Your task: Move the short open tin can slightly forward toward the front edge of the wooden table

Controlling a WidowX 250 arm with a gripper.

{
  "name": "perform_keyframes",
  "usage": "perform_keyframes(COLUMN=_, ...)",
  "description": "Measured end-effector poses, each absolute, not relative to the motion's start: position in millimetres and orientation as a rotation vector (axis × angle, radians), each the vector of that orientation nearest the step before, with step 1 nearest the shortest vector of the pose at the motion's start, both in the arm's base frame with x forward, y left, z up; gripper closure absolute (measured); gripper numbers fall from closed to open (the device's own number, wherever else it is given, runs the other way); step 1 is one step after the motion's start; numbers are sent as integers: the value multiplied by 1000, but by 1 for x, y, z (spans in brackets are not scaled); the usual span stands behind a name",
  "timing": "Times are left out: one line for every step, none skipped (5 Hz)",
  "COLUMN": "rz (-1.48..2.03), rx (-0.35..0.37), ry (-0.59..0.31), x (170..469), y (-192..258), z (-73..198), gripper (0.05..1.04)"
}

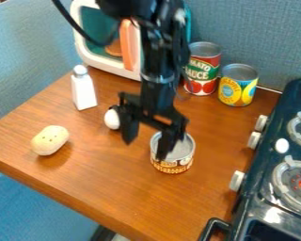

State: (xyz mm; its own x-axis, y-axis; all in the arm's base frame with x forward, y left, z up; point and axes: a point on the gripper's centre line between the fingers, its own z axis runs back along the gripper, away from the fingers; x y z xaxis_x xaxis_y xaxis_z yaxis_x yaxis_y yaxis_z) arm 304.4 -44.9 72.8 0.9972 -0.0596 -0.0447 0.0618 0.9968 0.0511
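The black gripper (pixel 146 140) hangs over the middle of the wooden table with its two fingers apart, so it is open. Nothing shows between them. Its right finger overlaps the open-looking top of a short mushroom can (pixel 173 162); whether they touch, I cannot tell. A white egg (pixel 112 119) lies just left of the gripper, partly covered by it. Farther left stands a white shaker (pixel 84 89), and a speckled, potato-like yellow object (pixel 50 140) rests near the table's left edge.
Behind the arm is a toy microwave (pixel 93 59) with an orange handle. A tomato sauce can (pixel 202 68) and a yellow-and-blue can (pixel 238 85) stand at the back right. A dark toy stove (pixel 257 181) with white knobs borders the wooden table (pixel 103 181) on the right.
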Motion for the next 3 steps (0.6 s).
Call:
perform_keyframes(rz=-65, rx=46, ry=-4, x=309, y=-39, z=90, gripper=84)
perform_keyframes(rz=-89, rx=34, ry=-7, x=314, y=-42, z=99, gripper=83)
perform_keyframes(rz=-101, rx=19, ry=14, x=314, y=-43, z=107, gripper=84)
